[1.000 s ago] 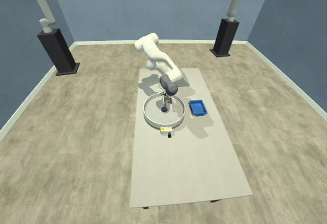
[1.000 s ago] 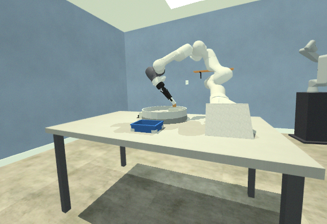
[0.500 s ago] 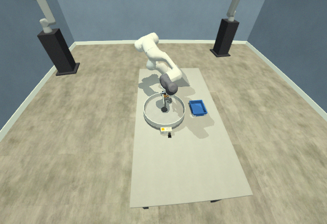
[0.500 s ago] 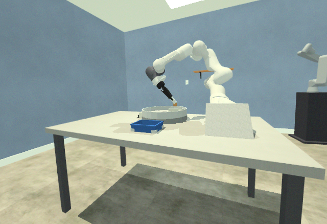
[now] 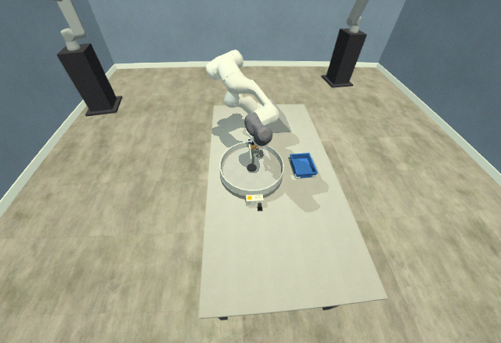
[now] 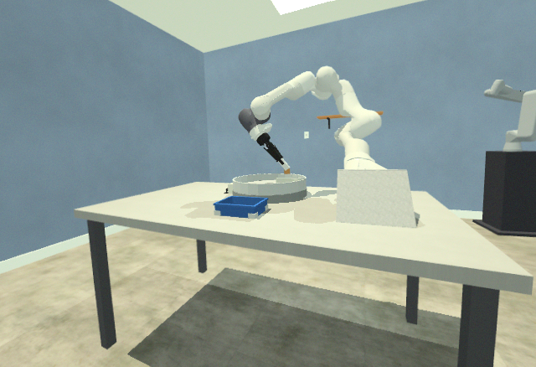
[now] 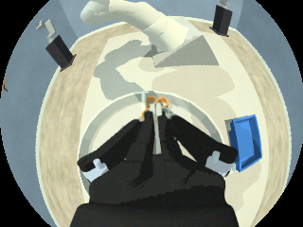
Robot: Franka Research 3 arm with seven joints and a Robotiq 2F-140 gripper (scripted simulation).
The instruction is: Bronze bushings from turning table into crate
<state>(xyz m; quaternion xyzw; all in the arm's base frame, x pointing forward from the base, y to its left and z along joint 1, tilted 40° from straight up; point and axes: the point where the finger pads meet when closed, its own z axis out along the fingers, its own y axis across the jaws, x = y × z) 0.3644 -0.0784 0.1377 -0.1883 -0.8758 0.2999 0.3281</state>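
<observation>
My gripper [image 6: 285, 164] [image 7: 155, 110] is shut, tips just above the turning table's rim. A bronze bushing [image 6: 286, 171] [image 5: 254, 146] shows at the tips; in the wrist view a bronze part shows beside the left finger, the rest hidden. Two more bronze rings [image 7: 151, 97] [image 7: 167, 102] show beyond the tips. Grey steel pieces [image 7: 169, 113] are partly hidden by the right finger. The turning table [image 5: 250, 189] [image 6: 268, 189] has a pale round wall. The blue crate [image 5: 306, 175] [image 6: 235, 210] [image 7: 235, 142] stands beside it; no bushing shows in it.
A pale slanted block [image 6: 376, 199] [image 7: 189, 54] stands near the arm's base. A small box with a yellow patch [image 5: 254, 200] is at the turning table's front. A dark hub [image 5: 251, 167] marks its centre. The crate is to its right in the top view.
</observation>
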